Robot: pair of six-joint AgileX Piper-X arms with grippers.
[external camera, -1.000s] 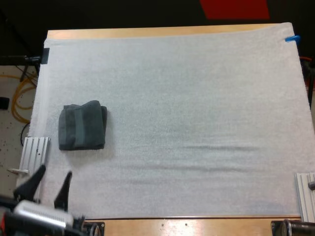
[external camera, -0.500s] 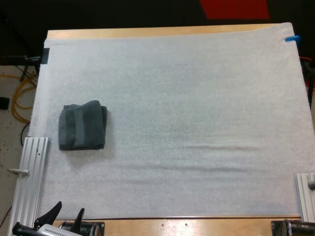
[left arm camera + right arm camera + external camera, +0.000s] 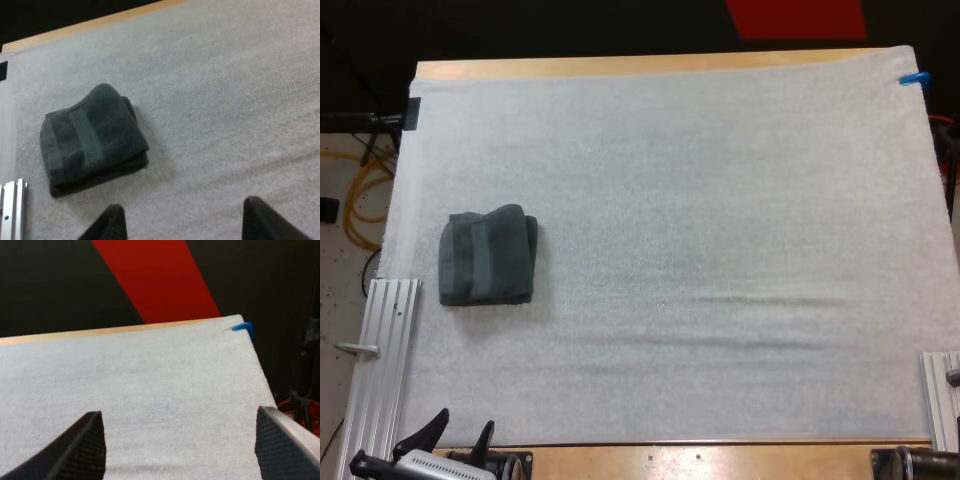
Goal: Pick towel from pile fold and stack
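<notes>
Left gripper (image 3: 465,420) and right gripper (image 3: 180,412) spread wide; the folded, banded towel (image 3: 487,256) lies on fuzzy mat (image 3: 720,200).

One folded grey-green towel (image 3: 487,256), one white mat (image 3: 720,200), two metal rails (image 3: 382,360)

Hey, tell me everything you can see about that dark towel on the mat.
The towel is dark grey-green terry cloth, folded into a compact, roughly rectangular bundle, with a woven band across its top and layered edges along one side. It lies flat on the white mat, left of centre in the high view. Only the mat touches it.
</notes>
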